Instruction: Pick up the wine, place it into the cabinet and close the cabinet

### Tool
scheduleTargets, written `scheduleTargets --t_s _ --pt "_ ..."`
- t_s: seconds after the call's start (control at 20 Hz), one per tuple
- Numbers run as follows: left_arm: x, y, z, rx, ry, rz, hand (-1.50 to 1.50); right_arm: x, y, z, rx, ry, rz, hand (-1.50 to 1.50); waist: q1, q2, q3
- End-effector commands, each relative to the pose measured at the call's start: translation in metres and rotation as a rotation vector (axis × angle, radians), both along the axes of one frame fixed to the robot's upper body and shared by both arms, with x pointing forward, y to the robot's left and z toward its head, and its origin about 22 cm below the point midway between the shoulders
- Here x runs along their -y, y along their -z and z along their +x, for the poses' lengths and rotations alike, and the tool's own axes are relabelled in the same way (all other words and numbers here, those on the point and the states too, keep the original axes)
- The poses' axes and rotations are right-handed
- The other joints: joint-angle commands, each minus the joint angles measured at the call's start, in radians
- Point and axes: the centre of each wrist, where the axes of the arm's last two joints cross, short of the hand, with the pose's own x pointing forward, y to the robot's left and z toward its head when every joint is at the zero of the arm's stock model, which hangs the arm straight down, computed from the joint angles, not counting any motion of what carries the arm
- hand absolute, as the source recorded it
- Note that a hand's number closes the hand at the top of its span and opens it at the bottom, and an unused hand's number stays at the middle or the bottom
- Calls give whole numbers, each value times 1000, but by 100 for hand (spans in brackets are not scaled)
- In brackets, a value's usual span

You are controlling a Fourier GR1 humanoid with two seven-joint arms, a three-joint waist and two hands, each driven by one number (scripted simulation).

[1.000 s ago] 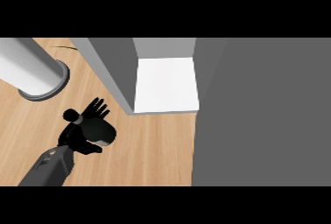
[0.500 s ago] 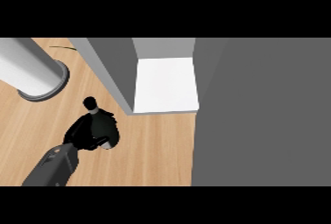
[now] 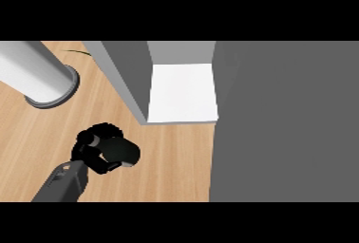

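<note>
My left hand [image 3: 105, 153] hovers over the wooden counter [image 3: 172, 166] at the lower left, fingers curled around the dark wine bottle. Just up and right of it stands the grey cabinet [image 3: 129, 78], open, its white inner floor [image 3: 182, 92] bare. A broad grey panel [image 3: 288, 123], seemingly the cabinet's door, fills the right side of the view. No other wine bottle shows anywhere. My right hand is out of sight.
A tall pale cylinder on a grey base [image 3: 38, 76] stands at the upper left on the counter. Bare wood lies between it, the hand and the cabinet's front edge.
The left hand's fingers, spread a second ago, have closed around the bottle. The hand sank slightly toward the lower edge. The bottle moved with it.
</note>
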Motion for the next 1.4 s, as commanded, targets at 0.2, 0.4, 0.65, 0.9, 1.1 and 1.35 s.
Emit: scheduleTargets --t_s 0.2,0.4,0.65,0.9,1.1,1.35 --pt "1 25 -52 227 -350 181 150 -8 -15 -19 19 13 44 -150 26 -5 0" --pt "18 15 -47 285 -370 313 150 0 -22 -27 29 -2 19 -150 23 -6 1" --pt "46 -15 -25 278 -365 383 150 -2 -23 -32 18 -13 14 -150 25 -8 2" --pt "67 -48 -6 245 -353 393 150 -7 -27 -33 4 5 26 -150 24 -5 1" --pt "102 -63 2 248 -362 410 150 -9 -18 -29 11 -5 27 -150 19 -3 0" --pt "121 -89 32 241 -347 455 150 10 -23 -34 7 -18 11 -150 8 0 0"
